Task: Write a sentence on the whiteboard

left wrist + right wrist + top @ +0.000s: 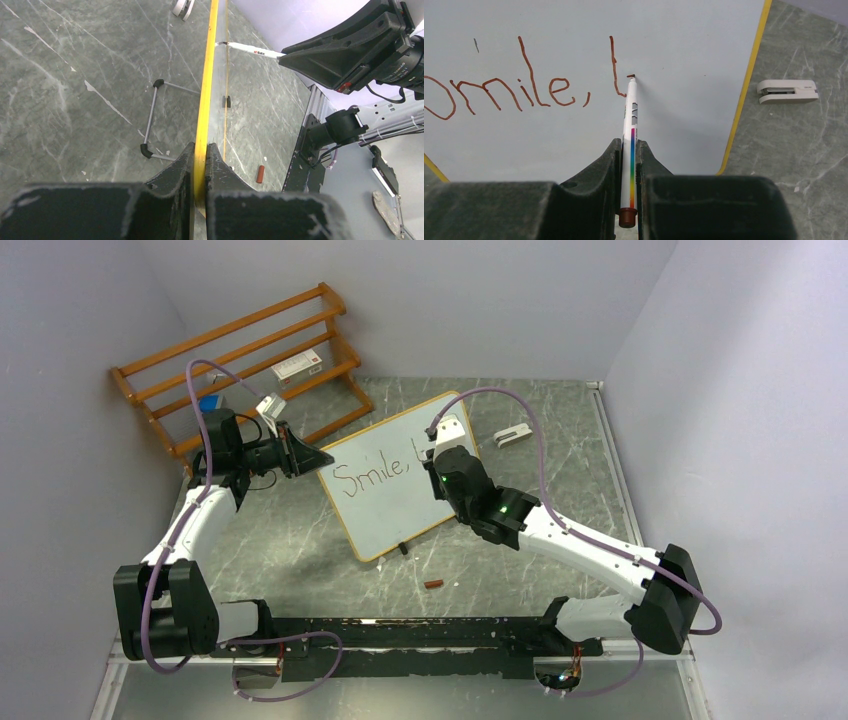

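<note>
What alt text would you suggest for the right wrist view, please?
The right gripper, shut on a marker, touches its tip to the whiteboard just right of the reddish-brown writing "Smile, l". A small white object lies on the grey table right of the board.

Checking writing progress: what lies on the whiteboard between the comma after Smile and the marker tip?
One tall stroke, apparently an l, on otherwise bare whiteboard between comma and marker tip; the right wrist view shows it.
</note>
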You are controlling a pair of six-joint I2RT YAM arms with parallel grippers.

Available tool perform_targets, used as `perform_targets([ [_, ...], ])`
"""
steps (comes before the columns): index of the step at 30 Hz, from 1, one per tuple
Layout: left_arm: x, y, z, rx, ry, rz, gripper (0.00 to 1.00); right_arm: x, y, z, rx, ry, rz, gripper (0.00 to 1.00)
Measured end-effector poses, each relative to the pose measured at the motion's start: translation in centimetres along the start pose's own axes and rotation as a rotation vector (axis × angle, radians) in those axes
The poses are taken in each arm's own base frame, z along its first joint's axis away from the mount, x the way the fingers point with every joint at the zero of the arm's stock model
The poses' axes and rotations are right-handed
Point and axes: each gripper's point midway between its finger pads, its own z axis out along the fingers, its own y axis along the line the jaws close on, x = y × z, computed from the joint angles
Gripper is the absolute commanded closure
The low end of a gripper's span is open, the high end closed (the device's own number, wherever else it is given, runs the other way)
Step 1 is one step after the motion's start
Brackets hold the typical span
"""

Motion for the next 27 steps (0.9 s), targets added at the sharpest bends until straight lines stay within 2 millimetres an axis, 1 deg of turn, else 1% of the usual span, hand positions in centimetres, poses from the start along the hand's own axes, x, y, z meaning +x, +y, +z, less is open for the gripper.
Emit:
perform_targets([
  [11, 0.0, -0.01, 0.0, 0.0, 0.0, 0.0, 0.95, 0.0, -0.07, -0.09, 0.002, 0.0, 0.004, 1.0],
  [20, -0.08, -0.05, -0.01, 0.001, 0.002, 0.002, 0.95, 0.69, -0.46, -0.68, 0.003, 0.014, 0.008, 1.0],
  [27, -0.06, -0.03, 0.0, 0.001, 0.003, 0.002, 0.95, 0.74, -0.42, -0.76, -0.001, 0.015, 0.014, 1.0],
])
